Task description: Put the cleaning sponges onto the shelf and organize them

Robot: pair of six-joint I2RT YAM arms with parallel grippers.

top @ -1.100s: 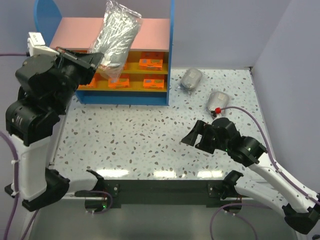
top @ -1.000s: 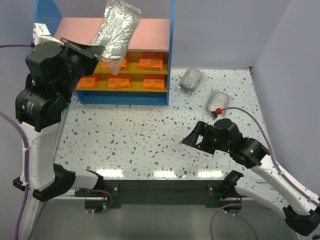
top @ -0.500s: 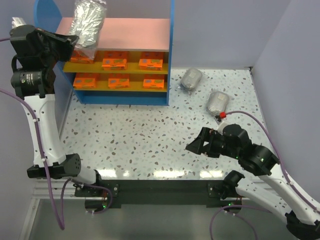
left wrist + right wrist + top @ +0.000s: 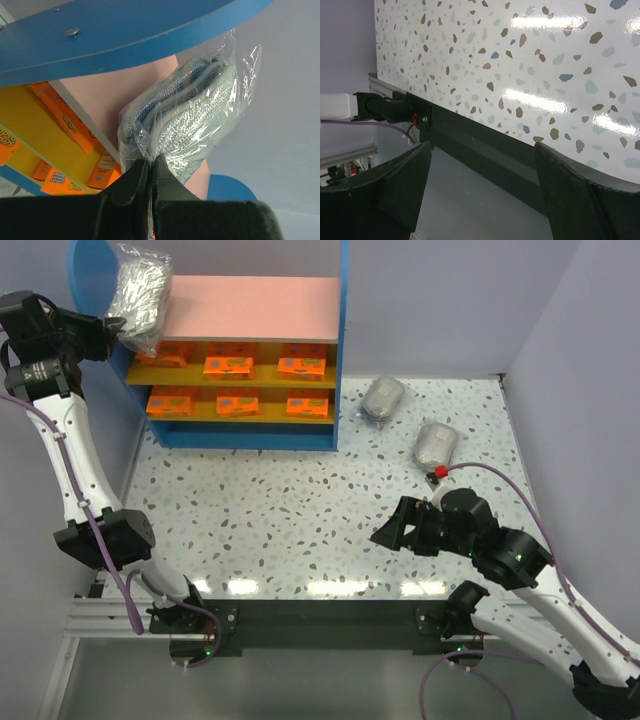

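My left gripper (image 4: 112,332) is shut on the bag edge of a grey sponge bundle (image 4: 140,290) and holds it high at the left end of the shelf's pink top board (image 4: 250,308), by the rounded blue side panel (image 4: 88,268). In the left wrist view the bundle (image 4: 192,112) hangs from my pinched fingertips (image 4: 161,167). Orange packs (image 4: 227,365) lie on the two yellow shelves. Two more grey bundles (image 4: 382,398) (image 4: 435,443) lie on the table right of the shelf. My right gripper (image 4: 388,533) is open and empty over the table.
The speckled table (image 4: 270,520) ends at a dark front rail (image 4: 485,155). Purple walls stand at the back and right. The right arm's cable (image 4: 520,495) loops near the right bundle.
My left arm has swung down and to the left, carrying the grey bundle from above the middle of the pink board to its left end. My right arm has barely moved.
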